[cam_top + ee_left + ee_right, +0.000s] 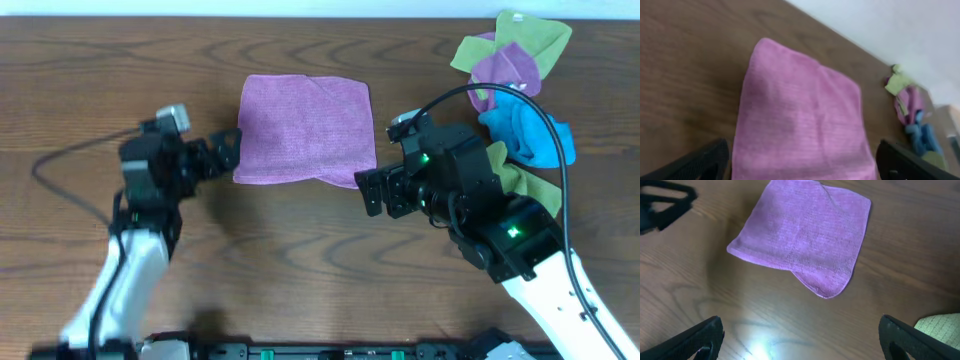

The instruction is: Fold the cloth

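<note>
A pink cloth (305, 130) lies folded on the wooden table, roughly square, with one lower corner sticking out at the front right. It also shows in the left wrist view (800, 130) and in the right wrist view (802, 235). My left gripper (228, 152) is open and empty at the cloth's left edge; its jaws (802, 162) are raised well above the table. My right gripper (368, 190) is open and empty just off the cloth's front right corner, its jaws (800, 340) over bare table.
A heap of green, purple and blue cloths (515, 80) lies at the back right, partly behind the right arm. It also shows in the left wrist view (915, 120). A green cloth edge (940, 327) lies by the right jaw. The table's far edge runs along the back.
</note>
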`<state>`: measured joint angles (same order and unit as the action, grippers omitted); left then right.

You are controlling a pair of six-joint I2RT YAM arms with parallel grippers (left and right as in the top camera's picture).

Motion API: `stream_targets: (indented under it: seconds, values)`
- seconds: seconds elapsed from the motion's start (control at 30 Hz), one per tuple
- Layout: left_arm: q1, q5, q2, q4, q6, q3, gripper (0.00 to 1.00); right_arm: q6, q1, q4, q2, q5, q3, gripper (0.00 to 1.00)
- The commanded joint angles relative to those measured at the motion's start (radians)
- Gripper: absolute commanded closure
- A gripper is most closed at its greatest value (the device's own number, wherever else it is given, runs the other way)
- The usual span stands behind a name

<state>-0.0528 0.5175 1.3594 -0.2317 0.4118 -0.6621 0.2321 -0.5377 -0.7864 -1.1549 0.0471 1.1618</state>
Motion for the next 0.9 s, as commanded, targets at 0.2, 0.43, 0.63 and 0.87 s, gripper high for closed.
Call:
stream_targets:
  seconds: [0.2, 0.43, 0.63, 0.87]
  values:
    - [-0.006, 0.023, 0.348, 0.193, -0.151, -0.247, 0.05, -0.025, 0.009, 0.032, -0.002, 0.010, 0.001, 0.01]
    - [-0.005, 0.054, 0.398, 0.254, -0.173, -0.265, 0.04, -0.025, 0.009, 0.032, -0.003, 0.010, 0.001, 0.01]
    - [-0.005, 0.171, 0.463, 0.280, -0.173, -0.265, 0.05, -0.040, 0.009, 0.035, -0.003, 0.010, 0.001, 0.01]
    - [0.034, 0.190, 0.522, 0.280, -0.172, -0.265, 0.05, -0.040, 0.009, 0.034, -0.003, 0.010, 0.001, 0.01]
